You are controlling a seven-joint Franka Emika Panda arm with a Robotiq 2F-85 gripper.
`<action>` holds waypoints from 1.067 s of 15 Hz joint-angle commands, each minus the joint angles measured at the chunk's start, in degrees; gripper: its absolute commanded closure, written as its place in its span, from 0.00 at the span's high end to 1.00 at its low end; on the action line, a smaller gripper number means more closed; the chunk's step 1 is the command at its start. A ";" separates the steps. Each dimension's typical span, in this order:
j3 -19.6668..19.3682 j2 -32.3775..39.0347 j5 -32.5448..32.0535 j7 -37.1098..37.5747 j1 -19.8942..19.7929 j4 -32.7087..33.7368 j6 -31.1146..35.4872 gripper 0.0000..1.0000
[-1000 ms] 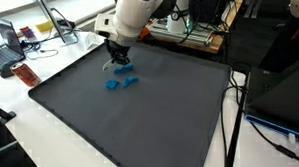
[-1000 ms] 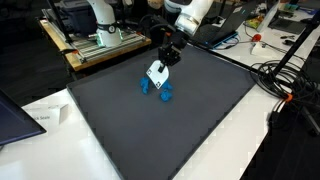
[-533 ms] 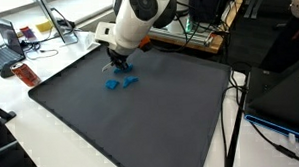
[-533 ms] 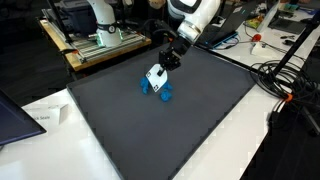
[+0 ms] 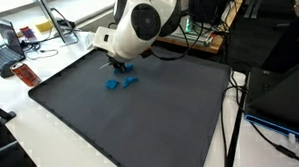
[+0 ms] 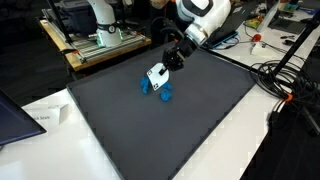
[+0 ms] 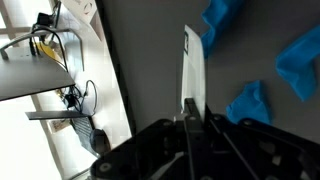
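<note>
Gripper [image 6: 167, 65] clamped on one edge of a thin white flat card [image 6: 155, 75], probably to keep its fingers clear of the small blue pieces [image 6: 160, 92] on the dark grey desk mat [image 6: 200, 130].

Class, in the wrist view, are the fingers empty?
No: the fingers clamp a thin white card edge-on, with the blue pieces beside it.

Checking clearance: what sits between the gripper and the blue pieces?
Only a white card, pinched by the gripper, over the blue pieces, in an exterior view.
</note>
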 commanded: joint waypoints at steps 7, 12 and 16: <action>-0.15 10.87 -0.15 0.50 1.08 15.54 -12.59 0.01; -0.09 11.50 -0.13 -0.47 0.37 18.48 -13.70 0.01; 0.30 9.14 0.20 -2.57 -0.51 16.71 -12.78 0.01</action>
